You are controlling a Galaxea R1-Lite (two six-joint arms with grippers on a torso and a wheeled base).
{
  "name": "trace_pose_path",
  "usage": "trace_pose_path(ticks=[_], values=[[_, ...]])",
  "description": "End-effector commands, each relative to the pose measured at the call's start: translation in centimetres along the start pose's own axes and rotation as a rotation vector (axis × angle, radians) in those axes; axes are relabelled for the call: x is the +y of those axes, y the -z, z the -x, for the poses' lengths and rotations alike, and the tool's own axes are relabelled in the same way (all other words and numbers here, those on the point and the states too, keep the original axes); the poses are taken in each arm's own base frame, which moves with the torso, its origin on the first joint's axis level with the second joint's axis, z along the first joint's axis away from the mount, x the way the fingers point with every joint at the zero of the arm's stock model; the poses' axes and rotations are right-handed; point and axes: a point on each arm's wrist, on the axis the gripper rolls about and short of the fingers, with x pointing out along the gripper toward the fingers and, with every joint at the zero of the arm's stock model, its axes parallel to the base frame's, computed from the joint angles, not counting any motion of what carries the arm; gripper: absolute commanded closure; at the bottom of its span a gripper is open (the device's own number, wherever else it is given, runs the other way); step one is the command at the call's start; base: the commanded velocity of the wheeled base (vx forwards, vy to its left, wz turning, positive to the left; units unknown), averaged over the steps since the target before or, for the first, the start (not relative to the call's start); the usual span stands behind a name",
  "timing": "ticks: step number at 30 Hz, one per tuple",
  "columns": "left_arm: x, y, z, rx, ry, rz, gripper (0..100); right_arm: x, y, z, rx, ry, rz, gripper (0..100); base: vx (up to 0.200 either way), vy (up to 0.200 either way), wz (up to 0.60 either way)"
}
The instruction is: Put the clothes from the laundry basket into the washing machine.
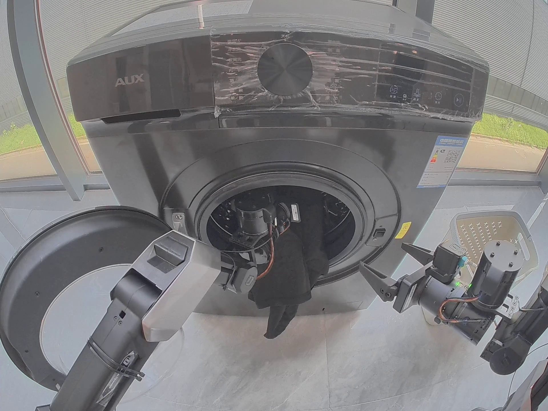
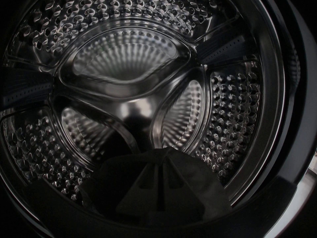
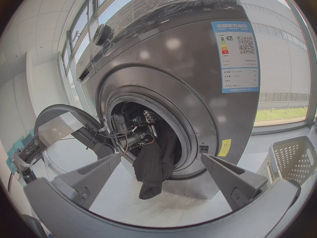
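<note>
Washing machine (image 1: 142,144): dark grey front-loader across the centre and top of the head view, with its round opening at frame centre.
Door (image 1: 51,269): swung fully open, lower left of the head view.
Drum (image 2: 132,66): dimpled steel, seen from inside in the left wrist view.
Left arm: rises from the lower left of the head view and passes through the opening.
Black garment (image 1: 285,275): partly inside the opening, draped over its lower rim, one end hanging down the machine's front just below frame centre.
Laundry basket (image 1: 491,229): pale and perforated, on the floor at the right edge of the head view, beside the machine.
Right gripper (image 1: 382,255): lower right of the head view, fingers spread wide, holding nothing, in front of the machine.
Left gripper (image 2: 164,156): inside the drum, fingers pressed together with dark cloth bunched around their tips.
</note>
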Motion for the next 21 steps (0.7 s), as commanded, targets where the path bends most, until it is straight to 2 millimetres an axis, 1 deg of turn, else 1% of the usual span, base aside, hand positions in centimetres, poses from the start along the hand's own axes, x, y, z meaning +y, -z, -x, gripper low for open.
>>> trace_pose_path(ticks=[1,6,8,11,13,16,18,19,20,21], values=[[0.5,0.9,0.0,0.014,-0.008,-0.004,0,0.0,0.1,0.0,0.004,-0.001,0.001,0,0.000,0.000,0.00],[0.4,0.3,0.2,0.020,-0.007,-0.001,0,0.0,0.1,0.0,0.004,0.001,-0.001,0,0.000,0.000,0.00],[0.4,-0.1,1.3,0.080,0.000,-0.015,0,0.0,0.1,0.0,0.004,0.001,-0.001,0,0.000,0.000,0.00],[-0.1,-1.7,3.1,0.149,0.056,-0.019,0,0.0,0.0,-0.1,0.000,0.000,0.000,0,0.000,0.000,0.00],[-0.1,-1.6,3.1,0.152,0.058,-0.020,0,0.0,0.0,-0.1,0.000,0.000,0.000,0,0.000,0.000,0.00],[-1.1,-3.0,5.3,0.239,0.096,-0.025,0,0.0,0.0,-0.1,0.000,0.000,0.000,0,0.000,0.000,0.00],[-1.9,-2.9,6.7,0.314,0.138,-0.028,0,0.0,0.0,-0.1,0.000,0.000,-0.001,0,0.000,0.000,0.00],[-2.0,-2.9,6.9,0.321,0.142,-0.029,0,0.0,0.0,-0.1,0.000,0.000,0.000,0,0.000,0.000,0.00],[-2.2,-2.0,8.4,0.399,0.171,-0.037,0,0.0,0.0,0.0,0.001,-0.001,-0.001,0,0.000,0.000,0.00],[-2.3,-1.6,8.7,0.417,0.179,-0.041,0,0.0,0.0,0.0,0.001,-0.001,-0.001,0,0.000,0.000,0.00]])
